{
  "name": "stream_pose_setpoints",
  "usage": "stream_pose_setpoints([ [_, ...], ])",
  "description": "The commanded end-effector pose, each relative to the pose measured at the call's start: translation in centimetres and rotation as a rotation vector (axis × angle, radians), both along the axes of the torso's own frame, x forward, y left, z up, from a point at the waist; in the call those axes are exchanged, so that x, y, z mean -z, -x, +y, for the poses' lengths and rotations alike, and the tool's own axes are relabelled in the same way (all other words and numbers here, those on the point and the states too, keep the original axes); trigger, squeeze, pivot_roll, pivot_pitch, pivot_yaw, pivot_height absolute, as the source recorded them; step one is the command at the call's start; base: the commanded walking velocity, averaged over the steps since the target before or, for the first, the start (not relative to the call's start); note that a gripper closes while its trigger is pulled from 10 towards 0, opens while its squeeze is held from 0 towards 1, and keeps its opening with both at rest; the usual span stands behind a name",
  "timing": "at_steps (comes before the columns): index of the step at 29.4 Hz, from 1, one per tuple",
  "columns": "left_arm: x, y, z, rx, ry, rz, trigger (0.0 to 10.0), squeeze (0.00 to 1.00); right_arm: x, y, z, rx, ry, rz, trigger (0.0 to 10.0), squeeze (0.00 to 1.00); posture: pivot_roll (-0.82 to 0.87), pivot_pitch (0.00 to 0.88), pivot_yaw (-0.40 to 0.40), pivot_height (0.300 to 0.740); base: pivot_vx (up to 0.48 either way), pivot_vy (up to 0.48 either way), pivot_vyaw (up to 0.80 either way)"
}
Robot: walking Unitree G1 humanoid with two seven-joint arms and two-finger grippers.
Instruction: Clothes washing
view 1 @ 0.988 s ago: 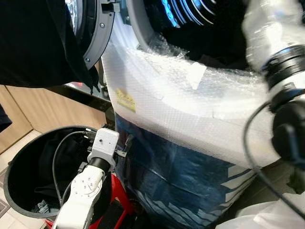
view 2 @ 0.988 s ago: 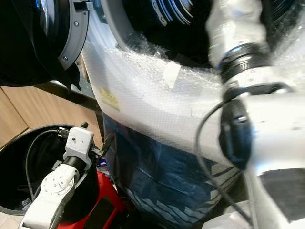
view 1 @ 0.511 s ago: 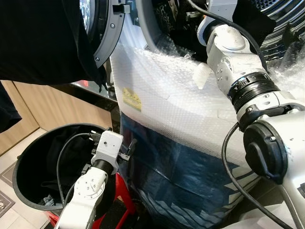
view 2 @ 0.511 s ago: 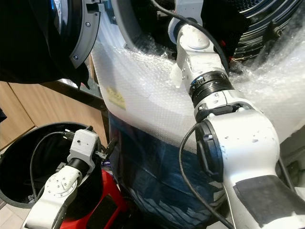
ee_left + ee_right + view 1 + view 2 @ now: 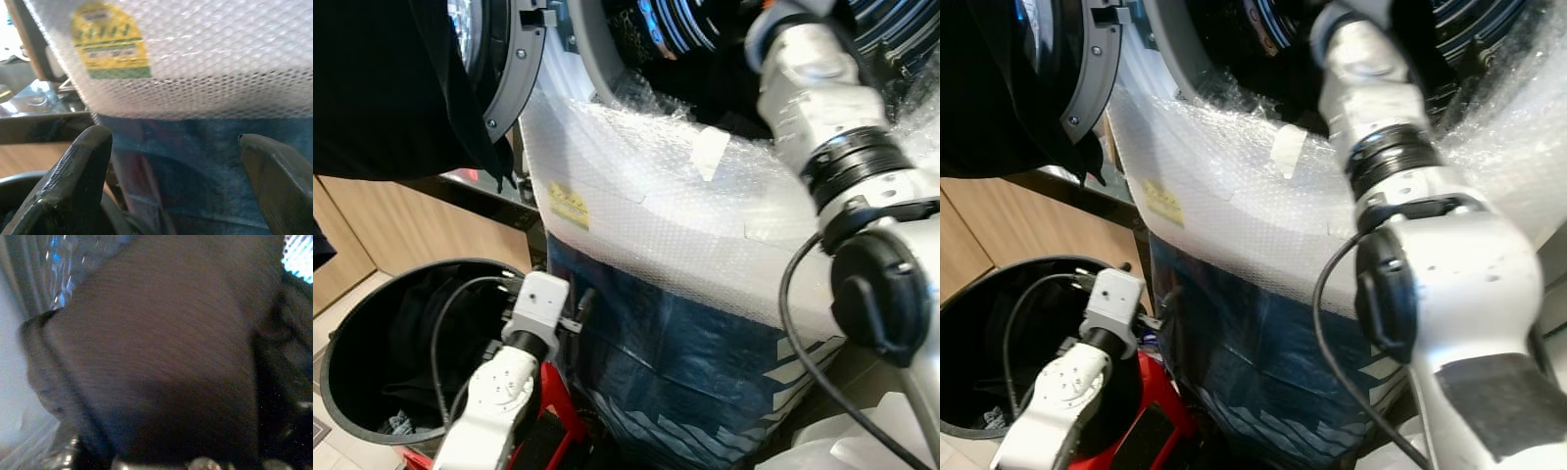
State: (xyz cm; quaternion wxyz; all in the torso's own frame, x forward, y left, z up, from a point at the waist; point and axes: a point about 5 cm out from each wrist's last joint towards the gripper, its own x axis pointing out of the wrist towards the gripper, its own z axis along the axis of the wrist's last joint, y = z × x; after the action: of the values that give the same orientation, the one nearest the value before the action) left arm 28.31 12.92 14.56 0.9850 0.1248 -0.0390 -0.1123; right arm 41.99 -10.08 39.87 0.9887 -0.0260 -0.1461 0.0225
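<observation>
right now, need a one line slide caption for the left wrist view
Left gripper open, facing the bubble-wrapped washing machine and its yellow label.

A: Washer front (image 5: pixel 685 186), frame centre: translucent bubble wrap, pebbled, sheen. Below it, glossy blue plastic film (image 5: pixel 685 362).

B: Door ring (image 5: pixel 514 73), upper left: matt grey plastic. Black garment (image 5: pixel 382 88): matt cloth. Bin (image 5: pixel 337 367), lower left: smooth black plastic.

A: Cabinet (image 5: pixel 352 235), left edge: pale wood grain. Left gripper (image 5: pixel 171 161) fingers (image 5: pixel 73 181): matt black, slightly rough.
</observation>
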Motion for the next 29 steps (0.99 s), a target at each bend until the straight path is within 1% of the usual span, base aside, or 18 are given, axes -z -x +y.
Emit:
stream_pose_setpoints([
  [1,-0.2,0.0,-0.2,0.007,-0.004,0.0,10.0,0.0,0.5,-0.2,-0.6,0.011,-0.02,0.029,10.0,1.0,0.06,0.065,-0.065,0.74,0.0,0.0,0.0],
  [5,-0.1,0.1,0.0,-0.002,-0.007,0.003,10.0,0.0,1.5,-0.4,-0.8,0.016,0.013,0.054,10.0,1.0,0.06,0.067,-0.069,0.74,0.0,0.0,0.0],
  [8,-0.1,0.2,0.1,-0.003,-0.009,0.008,10.0,0.0,1.6,-0.4,-1.0,0.023,0.009,0.051,10.0,1.0,0.05,0.069,-0.065,0.74,0.0,0.0,0.0],
  [11,0.0,0.1,0.0,-0.003,-0.008,0.011,10.0,0.0,1.7,-0.5,-1.5,0.046,0.038,0.044,10.0,1.0,0.05,0.07,-0.064,0.74,0.0,0.0,0.0],
  [13,-0.1,0.1,0.0,-0.002,-0.007,0.01,10.0,0.0,1.9,-0.5,-1.8,0.046,0.03,0.047,10.0,1.0,0.05,0.074,-0.06,0.74,0.0,0.0,0.0],
  [15,-0.2,0.0,-0.1,-0.003,-0.007,0.006,10.0,0.0,2.1,-0.6,-2.7,0.053,0.018,0.055,10.0,1.0,0.05,0.074,-0.061,0.74,0.0,0.0,0.0],
  [16,-0.2,0.0,-0.1,-0.003,-0.007,0.006,10.0,0.0,2.1,-0.6,-2.7,0.053,0.018,0.055,10.0,1.0,0.05,0.074,-0.061,0.74,0.0,0.0,0.0],
  [17,-0.3,0.0,0.0,-0.005,-0.008,0.003,10.0,0.0,2.2,-0.6,-3.4,0.039,-0.022,0.064,10.0,1.0,0.05,0.075,-0.059,0.74,0.0,0.0,0.0],
  [18,-0.3,-0.1,0.2,-0.01,-0.006,0.003,10.0,0.0,2.2,-0.6,-3.5,0.01,-0.045,0.069,10.0,1.0,0.05,0.076,-0.057,0.74,0.0,0.0,0.0],
  [21,-0.3,-0.1,0.3,-0.012,-0.008,0.006,10.0,0.0,2.3,-0.6,-3.4,-0.034,-0.034,0.071,10.0,1.0,0.04,0.076,-0.056,0.74,0.0,0.0,0.0],
  [22,-0.2,-0.1,0.3,-0.012,-0.009,0.008,10.0,0.0,3.0,-0.7,-3.2,-0.087,-0.049,0.092,10.0,1.0,0.04,0.074,-0.056,0.74,0.0,0.0,0.0],
  [24,-0.2,-0.2,0.3,-0.011,-0.01,0.008,10.0,0.0,3.6,-0.8,-3.8,-0.086,-0.052,0.103,10.0,1.0,0.04,0.074,-0.052,0.74,0.0,0.0,0.0],
  [27,-0.2,-0.2,0.2,-0.01,-0.011,0.008,10.0,0.0,3.5,-0.7,-4.5,-0.087,-0.109,0.093,10.0,1.0,0.04,0.075,-0.048,0.74,0.0,0.0,0.0],
  [29,-0.3,-0.2,0.2,-0.009,-0.012,0.008,10.0,0.0,3.4,-0.7,-4.6,-0.11,-0.137,0.088,10.0,1.0,0.04,0.078,-0.045,0.74,0.0,0.0,0.0],
])
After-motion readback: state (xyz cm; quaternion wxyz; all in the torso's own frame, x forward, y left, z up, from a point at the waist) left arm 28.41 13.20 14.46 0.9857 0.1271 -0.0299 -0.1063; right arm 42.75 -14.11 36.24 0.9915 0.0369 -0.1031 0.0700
